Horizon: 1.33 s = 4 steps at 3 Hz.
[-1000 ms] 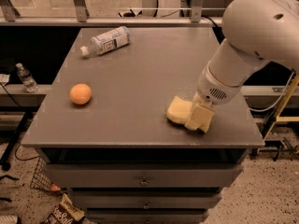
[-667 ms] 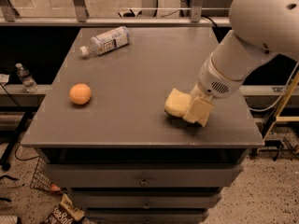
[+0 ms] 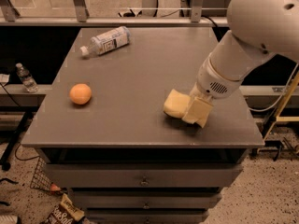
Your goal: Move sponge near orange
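The pale yellow sponge (image 3: pixel 174 103) is just above the right half of the grey table (image 3: pixel 140 73), near the front. My gripper (image 3: pixel 195 113) is at the sponge's right end, and its pale yellow fingers (image 3: pixel 200 112) are closed over that end. The white arm comes down to it from the upper right. The orange (image 3: pixel 80 94) sits on the left side of the table, well apart from the sponge and the gripper.
A plastic water bottle (image 3: pixel 105 41) lies on its side at the table's back left. Another small bottle (image 3: pixel 25 77) stands on a ledge to the left of the table. Drawers are below the table's front edge, with litter on the floor.
The gripper and the sponge have shifted a little to the left together and slightly up off the table. The orange and the bottle have not moved.
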Available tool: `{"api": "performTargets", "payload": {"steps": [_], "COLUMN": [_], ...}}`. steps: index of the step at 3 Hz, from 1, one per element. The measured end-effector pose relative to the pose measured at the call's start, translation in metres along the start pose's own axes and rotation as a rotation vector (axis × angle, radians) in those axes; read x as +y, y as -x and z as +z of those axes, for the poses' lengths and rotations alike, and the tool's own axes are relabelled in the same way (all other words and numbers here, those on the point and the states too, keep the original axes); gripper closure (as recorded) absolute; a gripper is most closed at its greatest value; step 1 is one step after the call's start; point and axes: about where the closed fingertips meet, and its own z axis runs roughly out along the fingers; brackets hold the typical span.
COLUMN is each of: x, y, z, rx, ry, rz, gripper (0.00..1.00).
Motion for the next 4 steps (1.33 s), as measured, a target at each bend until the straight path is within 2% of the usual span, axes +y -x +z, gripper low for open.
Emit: {"api": "performTargets", "payload": {"steps": [1,2,3,4], "x": [0.005,0.017,0.025,0.025], "y": [0.015,0.059,0.097,0.098], "z": [0.004,0.021,0.044,0.044], "rx": [-0.014,-0.001,0.027,0.030], "ry": [0.008,0.001,-0.010,-0.012], "rz": [-0.069,-0.246,-0.379,-0.385], "gripper": [1.00,1.00,1.00,1.00]}}
